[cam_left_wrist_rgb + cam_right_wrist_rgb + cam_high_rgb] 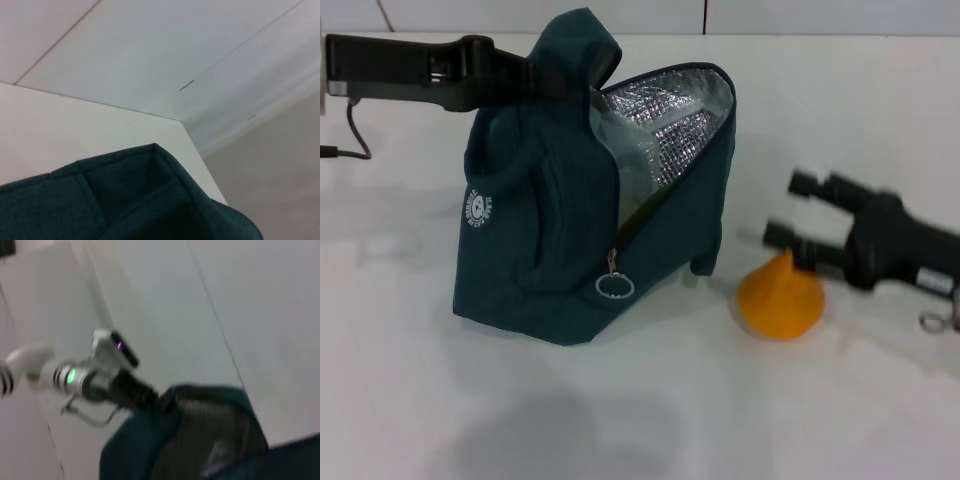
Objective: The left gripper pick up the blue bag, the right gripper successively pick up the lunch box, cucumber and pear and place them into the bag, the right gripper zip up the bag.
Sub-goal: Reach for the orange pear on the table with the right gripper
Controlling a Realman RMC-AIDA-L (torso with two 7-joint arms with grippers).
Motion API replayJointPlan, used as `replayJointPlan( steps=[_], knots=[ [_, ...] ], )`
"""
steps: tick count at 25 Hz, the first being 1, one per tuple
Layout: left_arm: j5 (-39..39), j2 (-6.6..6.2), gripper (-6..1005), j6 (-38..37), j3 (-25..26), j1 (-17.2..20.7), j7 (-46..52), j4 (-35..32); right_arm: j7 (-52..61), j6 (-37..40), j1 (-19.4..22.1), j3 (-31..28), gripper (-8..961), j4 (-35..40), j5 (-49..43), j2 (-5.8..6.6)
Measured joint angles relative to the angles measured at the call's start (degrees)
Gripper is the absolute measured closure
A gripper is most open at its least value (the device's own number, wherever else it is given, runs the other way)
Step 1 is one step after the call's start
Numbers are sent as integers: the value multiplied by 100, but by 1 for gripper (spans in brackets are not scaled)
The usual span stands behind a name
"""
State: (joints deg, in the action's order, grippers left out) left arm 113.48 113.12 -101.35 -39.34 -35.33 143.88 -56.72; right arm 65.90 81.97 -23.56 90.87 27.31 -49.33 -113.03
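The blue bag [560, 230] stands on the white table, its mouth open to the right and the silver lining showing. My left gripper [535, 75] is shut on its top handle. A clear plastic shape that looks like the lunch box [625, 150] lies inside. The cucumber shows as a green strip in the bag's opening. The orange-yellow pear [780, 297] lies on the table right of the bag. My right gripper [792, 210] is open, just above and behind the pear, not holding it. The bag also shows in the left wrist view [125, 200] and the right wrist view [200, 440].
The zip's ring pull [614, 285] hangs at the bag's lower front. A black cable [355, 135] hangs from my left arm at the far left. The table's back edge meets a wall behind the bag.
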Motion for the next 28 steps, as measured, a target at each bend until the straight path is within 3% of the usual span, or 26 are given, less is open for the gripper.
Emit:
replayJointPlan(
  steps=[1,6,14,22,28],
  knots=[
    [-1,0,958,0,-8,0,0,1,-499,-6,193,-20,115,-9,-172,-46],
    [-11,4,958,1,-9,0,1,64,-1205,-179,408,-41,119,-57,-222,-144],
    [-27,2,958,1,-38,1,-2,73,-1447,-473,439,-44,126,-82,-277,-152],
    [-27,-3,958,1,-24,-13,-9,73,-1477,-569,450,-44,260,-128,-288,-156],
    [-27,-3,958,1,-28,-23,-9,73,-1446,-685,413,-43,542,-130,-288,-152]
  ],
)
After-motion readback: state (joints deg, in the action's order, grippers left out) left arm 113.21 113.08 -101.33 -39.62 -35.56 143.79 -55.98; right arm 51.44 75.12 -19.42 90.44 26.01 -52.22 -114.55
